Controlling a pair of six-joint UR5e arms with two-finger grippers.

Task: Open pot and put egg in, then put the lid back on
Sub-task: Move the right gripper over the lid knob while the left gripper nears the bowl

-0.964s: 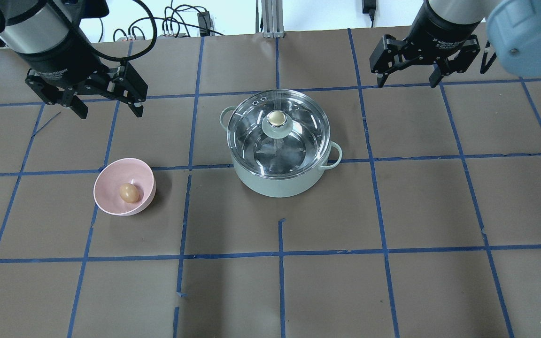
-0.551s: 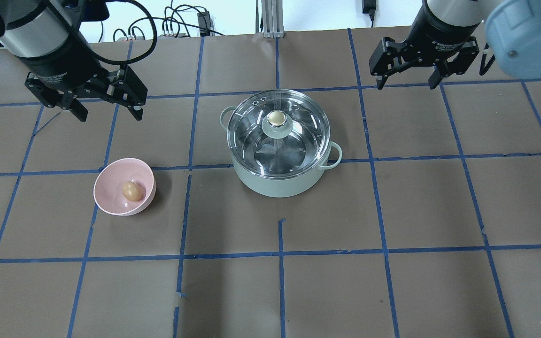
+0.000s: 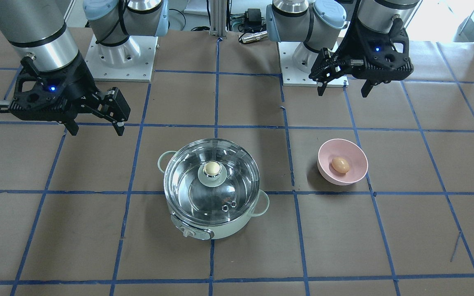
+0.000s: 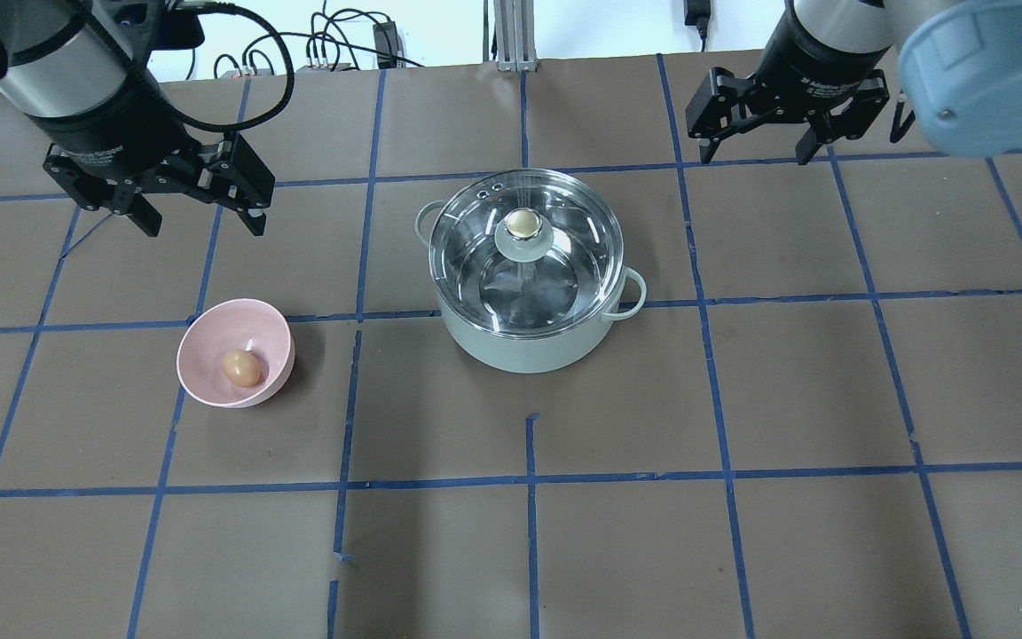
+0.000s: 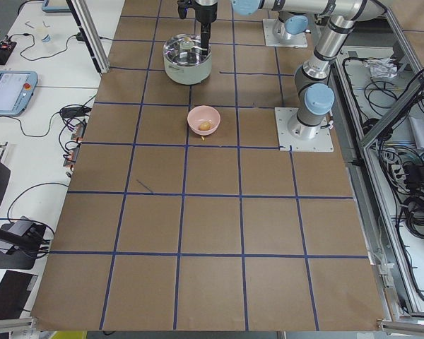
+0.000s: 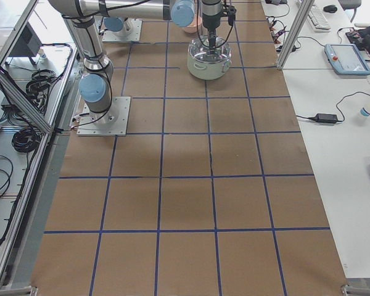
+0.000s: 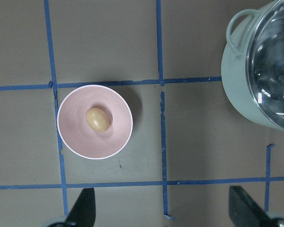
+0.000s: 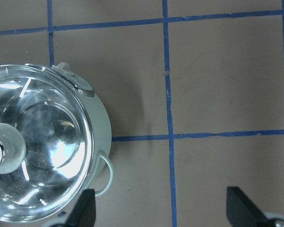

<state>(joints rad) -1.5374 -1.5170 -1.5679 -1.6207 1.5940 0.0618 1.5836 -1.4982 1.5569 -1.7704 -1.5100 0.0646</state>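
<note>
The mint-green pot (image 4: 529, 342) stands mid-table with the glass lid (image 4: 564, 266) on it, its beige-gold knob (image 4: 522, 224) on top. The egg (image 4: 241, 367) lies in a pink bowl (image 4: 200, 342) to the pot's left. My left gripper (image 4: 203, 222) is open and empty, high above the table behind the bowl. My right gripper (image 4: 754, 155) is open and empty, behind and to the right of the pot. The left wrist view shows the egg (image 7: 97, 119) in the bowl (image 7: 75, 137). The right wrist view shows the lid (image 8: 42, 151) on the pot (image 8: 102, 123).
The brown table carries a blue tape grid (image 4: 529, 479). Cables (image 4: 334, 44) lie beyond the far edge. In the front-facing view the pot's control knob (image 3: 187, 233) faces away from the robot bases (image 3: 119, 53).
My right gripper has shifted a little left, toward the pot's side. My left gripper has turned slightly and stayed nearly in place. The egg has rocked a little inside the bowl.
</note>
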